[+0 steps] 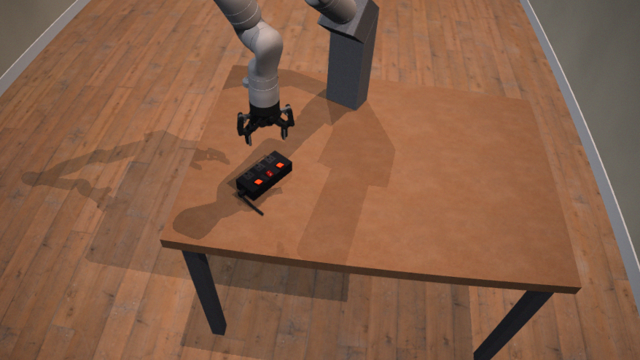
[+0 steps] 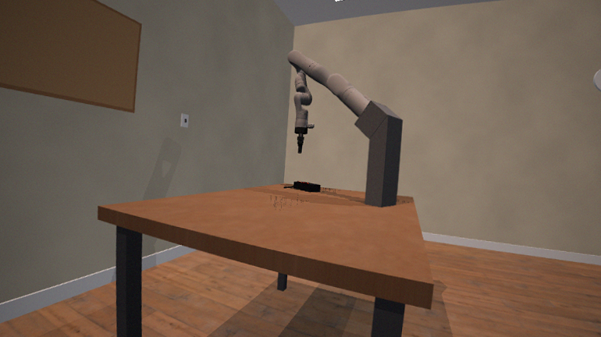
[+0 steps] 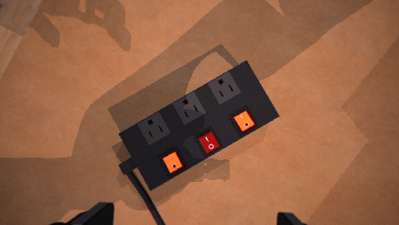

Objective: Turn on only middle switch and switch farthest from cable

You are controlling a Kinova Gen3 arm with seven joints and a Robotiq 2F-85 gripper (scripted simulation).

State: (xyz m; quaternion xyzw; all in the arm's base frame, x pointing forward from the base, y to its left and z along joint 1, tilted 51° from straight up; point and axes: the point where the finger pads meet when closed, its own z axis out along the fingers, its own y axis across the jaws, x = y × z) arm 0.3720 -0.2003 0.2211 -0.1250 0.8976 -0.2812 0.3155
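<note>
A black power strip (image 1: pixel 264 174) (image 2: pixel 306 185) (image 3: pixel 197 123) lies flat on the brown table (image 1: pixel 447 188) (image 2: pixel 288 224), right way up, near its left edge. Its cable (image 1: pixel 251 203) (image 3: pixel 146 198) leaves the near-left end. The switch nearest the cable (image 1: pixel 258 181) (image 3: pixel 172 163) glows bright orange. The middle switch (image 1: pixel 269 173) (image 3: pixel 208 142) is dark red. The switch farthest from the cable (image 1: pixel 279 165) (image 3: pixel 243 121) glows bright orange. My gripper (image 1: pixel 265 134) (image 2: pixel 300 149) is open and empty. It hangs above the strip. Its fingertips show at the bottom edge of the wrist view.
The arm's grey pedestal (image 1: pixel 348 67) (image 2: pixel 382 164) stands at the table's back edge, right of the strip. The table's left edge runs close beside the strip.
</note>
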